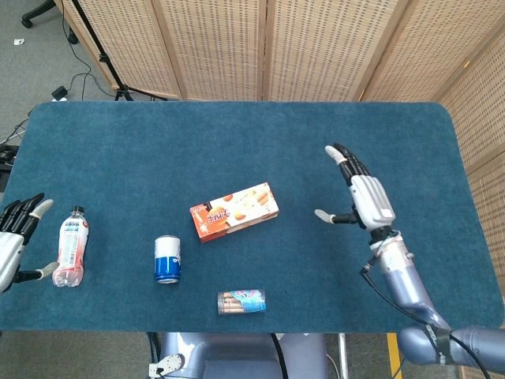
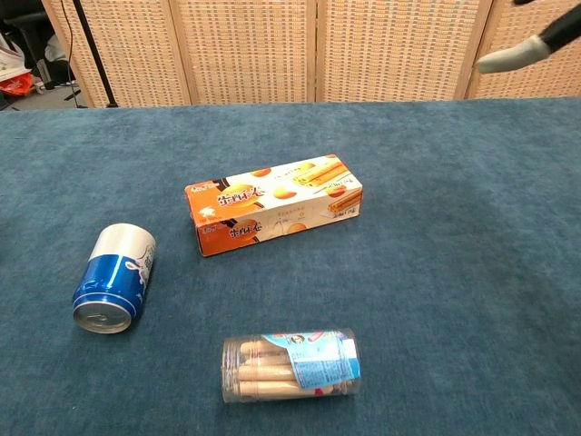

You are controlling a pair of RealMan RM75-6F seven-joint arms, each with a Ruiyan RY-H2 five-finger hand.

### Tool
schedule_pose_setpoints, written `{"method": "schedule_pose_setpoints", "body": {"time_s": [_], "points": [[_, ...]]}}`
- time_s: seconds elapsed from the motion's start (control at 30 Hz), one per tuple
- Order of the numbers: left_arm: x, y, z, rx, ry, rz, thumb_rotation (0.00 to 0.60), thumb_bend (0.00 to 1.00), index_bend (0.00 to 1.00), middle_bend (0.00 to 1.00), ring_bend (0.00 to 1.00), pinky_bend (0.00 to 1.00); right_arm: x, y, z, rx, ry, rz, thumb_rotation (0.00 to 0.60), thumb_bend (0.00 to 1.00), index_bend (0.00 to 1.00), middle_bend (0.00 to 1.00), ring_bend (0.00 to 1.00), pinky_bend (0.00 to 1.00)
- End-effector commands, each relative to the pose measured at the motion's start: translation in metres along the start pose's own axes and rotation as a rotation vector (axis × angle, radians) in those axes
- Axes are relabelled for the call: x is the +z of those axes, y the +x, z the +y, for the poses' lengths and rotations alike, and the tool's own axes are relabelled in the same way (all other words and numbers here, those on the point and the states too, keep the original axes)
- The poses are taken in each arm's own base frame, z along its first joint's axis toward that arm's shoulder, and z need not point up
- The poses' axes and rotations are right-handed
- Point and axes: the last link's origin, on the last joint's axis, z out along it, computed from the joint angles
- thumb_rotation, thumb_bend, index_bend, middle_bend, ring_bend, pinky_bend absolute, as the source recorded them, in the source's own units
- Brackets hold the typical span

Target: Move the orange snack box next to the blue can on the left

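Observation:
The orange snack box [image 1: 234, 211] [image 2: 275, 204] lies flat near the middle of the blue table, free of both hands. The blue can [image 1: 167, 259] [image 2: 113, 277] lies on its side, left of and nearer than the box, with a gap between them. My right hand [image 1: 364, 197] is raised well to the right of the box, fingers spread and holding nothing; only a fingertip [image 2: 508, 56] shows at the chest view's top right corner. My left hand [image 1: 14, 230] hangs at the table's left edge, fingers apart and empty.
A clear plastic bottle [image 1: 71, 247] with a red label lies beside my left hand. A clear tube of biscuit sticks [image 1: 241, 301] [image 2: 291, 366] lies near the front edge. Wicker screens stand behind the table [image 1: 237, 142].

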Motion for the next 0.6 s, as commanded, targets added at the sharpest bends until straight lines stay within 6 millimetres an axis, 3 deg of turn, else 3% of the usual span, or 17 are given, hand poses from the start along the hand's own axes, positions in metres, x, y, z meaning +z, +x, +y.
{"method": "schedule_pose_setpoints", "body": {"time_s": [0.03,0.23,0.4,0.6], "points": [[0.031,0.006,0.023,0.060,-0.177,0.001,0.600,0.00,0.00,0.00,0.00,0.00,-0.069,0.032,0.034,-0.151,0.009,0.187,0.600,0.00,0.06,0.00,0.00,0.09],[0.057,0.006,0.046,0.087,-0.276,0.001,0.600,0.00,0.00,0.00,0.00,0.00,-0.114,0.038,0.057,-0.218,-0.029,0.325,0.600,0.00,0.05,0.00,0.00,0.06],[0.079,0.004,0.078,0.121,-0.351,-0.014,0.600,0.00,0.00,0.00,0.00,0.00,-0.149,0.034,0.063,-0.301,-0.064,0.300,0.600,0.00,0.00,0.00,0.00,0.00],[0.097,-0.002,0.108,0.159,-0.405,-0.023,0.600,0.00,0.00,0.00,0.00,0.00,-0.162,0.023,0.059,-0.506,-0.017,0.195,0.600,0.00,0.00,0.00,0.00,0.00]]}}
